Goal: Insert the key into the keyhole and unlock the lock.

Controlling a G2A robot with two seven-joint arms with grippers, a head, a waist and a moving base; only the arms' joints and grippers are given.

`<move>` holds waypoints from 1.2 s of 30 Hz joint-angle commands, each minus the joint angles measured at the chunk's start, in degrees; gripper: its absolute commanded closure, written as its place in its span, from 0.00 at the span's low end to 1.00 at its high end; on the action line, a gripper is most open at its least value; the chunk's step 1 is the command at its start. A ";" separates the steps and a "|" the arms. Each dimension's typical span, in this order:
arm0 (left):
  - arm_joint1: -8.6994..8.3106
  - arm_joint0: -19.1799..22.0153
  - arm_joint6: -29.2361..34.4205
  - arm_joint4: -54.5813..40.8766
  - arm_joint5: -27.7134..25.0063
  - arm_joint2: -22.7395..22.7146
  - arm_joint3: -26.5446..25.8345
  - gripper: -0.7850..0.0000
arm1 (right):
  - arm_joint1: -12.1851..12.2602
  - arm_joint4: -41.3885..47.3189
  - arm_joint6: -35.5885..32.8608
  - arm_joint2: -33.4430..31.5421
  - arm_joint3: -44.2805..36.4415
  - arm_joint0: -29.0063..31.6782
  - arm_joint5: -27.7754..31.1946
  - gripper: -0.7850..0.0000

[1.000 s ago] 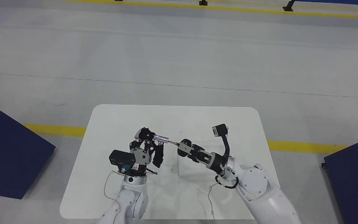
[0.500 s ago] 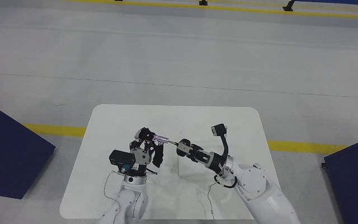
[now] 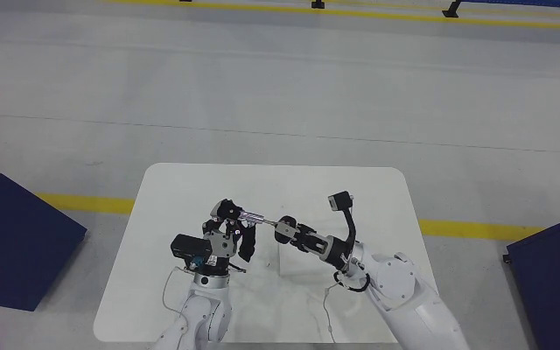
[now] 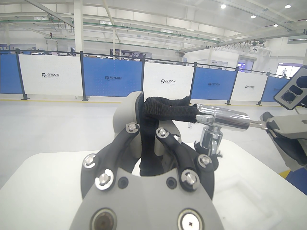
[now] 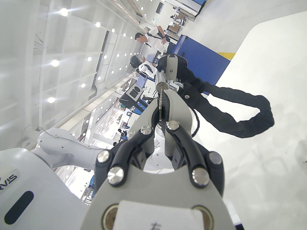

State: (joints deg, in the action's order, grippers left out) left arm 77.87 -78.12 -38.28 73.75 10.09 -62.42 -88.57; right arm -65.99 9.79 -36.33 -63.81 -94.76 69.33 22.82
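The left gripper (image 4: 146, 117) is clamped shut on the chain lock (image 4: 227, 119) by its black sleeve (image 4: 168, 111) — above the white table (image 3: 175, 262). The right gripper (image 5: 163, 97) pinches the key (image 5: 160, 106) — tip at the keyhole (image 5: 161, 87).

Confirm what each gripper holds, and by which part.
Left gripper clamps the lock by its black sleeved chain, beside the chrome cylinder. Right gripper pinches the key by its head, tip at the keyhole.

Bright ceiling lamps (image 4: 223, 6), glints on the chrome lock (image 4: 225, 118)
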 commanded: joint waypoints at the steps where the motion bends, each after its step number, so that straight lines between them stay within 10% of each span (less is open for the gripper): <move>1: 0.00 0.00 0.00 0.00 0.00 0.00 0.00 1.00 | -0.06 -0.13 -0.02 0.16 0.07 -0.18 -0.14 1.00; 36: 1.18 -0.60 0.63 1.95 2.00 -0.67 -0.75 1.00 | -0.84 -0.66 1.47 1.45 -1.50 0.82 -3.77 1.00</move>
State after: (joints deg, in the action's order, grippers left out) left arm 78.99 -78.75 -37.59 75.71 12.07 -63.09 -89.35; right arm -66.82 9.14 -34.90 -62.37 -96.23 70.14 19.06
